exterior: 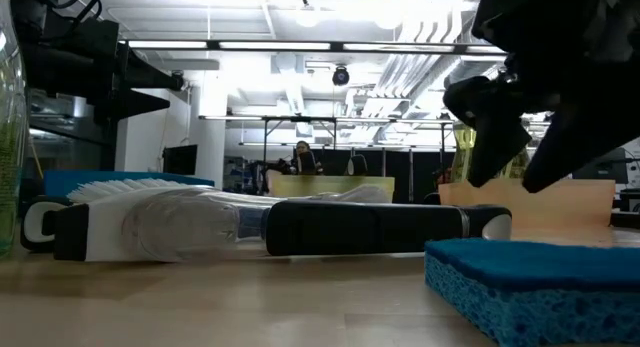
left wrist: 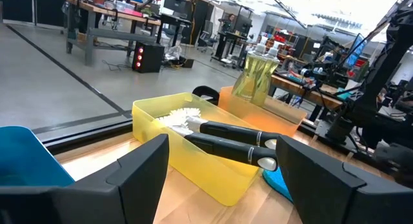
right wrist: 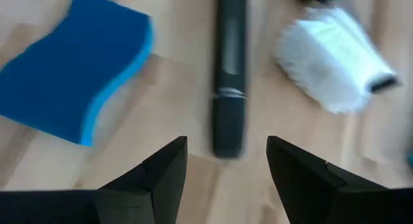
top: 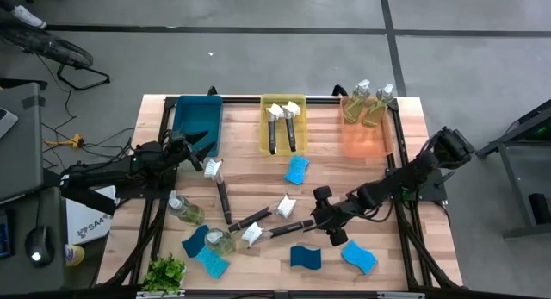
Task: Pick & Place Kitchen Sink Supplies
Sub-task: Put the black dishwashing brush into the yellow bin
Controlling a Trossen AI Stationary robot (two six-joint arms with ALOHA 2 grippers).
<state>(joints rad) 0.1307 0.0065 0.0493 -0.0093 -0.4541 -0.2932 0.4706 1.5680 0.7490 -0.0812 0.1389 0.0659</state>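
Counter (top: 362, 183) stock, placed relative to the yellow bin (top: 283, 127) at the far edge.

Yellow bin: two black-handled dish brushes (top: 281, 127) are held inside, white heads toward the far side. Blue bin (top: 198, 122): set just beside it on the left arm's side. Orange bin (top: 366, 131): set beside it on the other side, with two small clear bottles (top: 368, 101) of yellow-green liquid at its far end.

Loose items nearer than the yellow bin: one blue sponge (top: 297, 170) lies just before it; three dish brushes (top: 258, 217) are scattered mid-counter; two further bottles (top: 183, 208) and two sponges (top: 205, 252) lie toward the near left corner beside a green plant (top: 164, 273); two more sponges (top: 306, 257) are seen at the near edge.

Left claw (top: 200, 146): held open and empty, near the blue bin, pointed toward the yellow bin.

Right claw (right wrist: 226, 162): held open and empty, well nearer than the yellow bin, lowered over the handle end of one dish brush (right wrist: 229, 75); the handle is seen between the fingers but not clasped.
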